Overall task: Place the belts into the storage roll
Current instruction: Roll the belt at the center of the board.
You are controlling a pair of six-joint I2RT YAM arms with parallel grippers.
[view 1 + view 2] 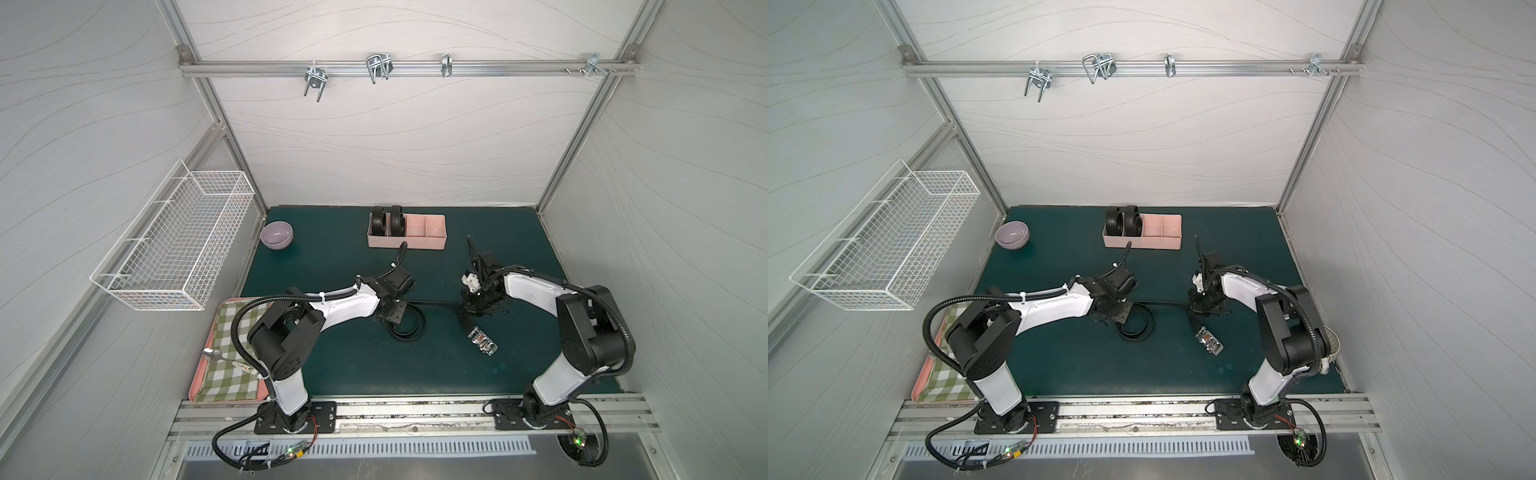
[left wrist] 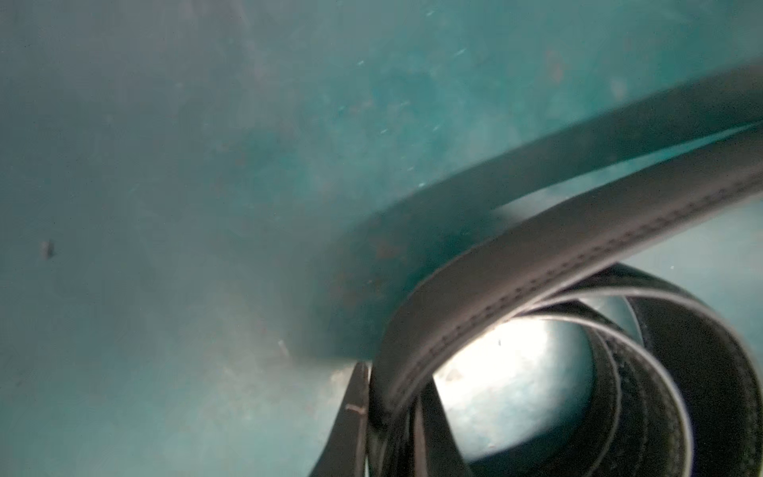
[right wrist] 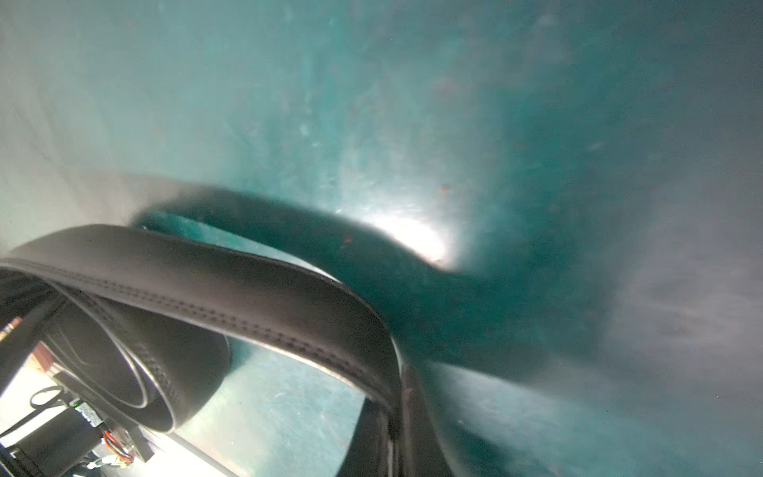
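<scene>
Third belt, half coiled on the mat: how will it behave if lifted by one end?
Probably floppy: the loose belt lies in slack curves, so its coil would unwind. Its metal buckle looks heavy for its size and may swing. Its glossy surface might slip.

This looks like a robot test booth in a lab. Plain white walls point(image 1: 395, 158) sit in a frame of metal bars point(image 1: 415, 66). A left arm point(image 1: 345, 305) and a right arm point(image 1: 536, 293) are bolted to a metal rail point(image 1: 415, 409) at the near edge of a green table point(image 1: 365, 365). Small green lights point(image 1: 577, 439) glow on wires there.
</scene>
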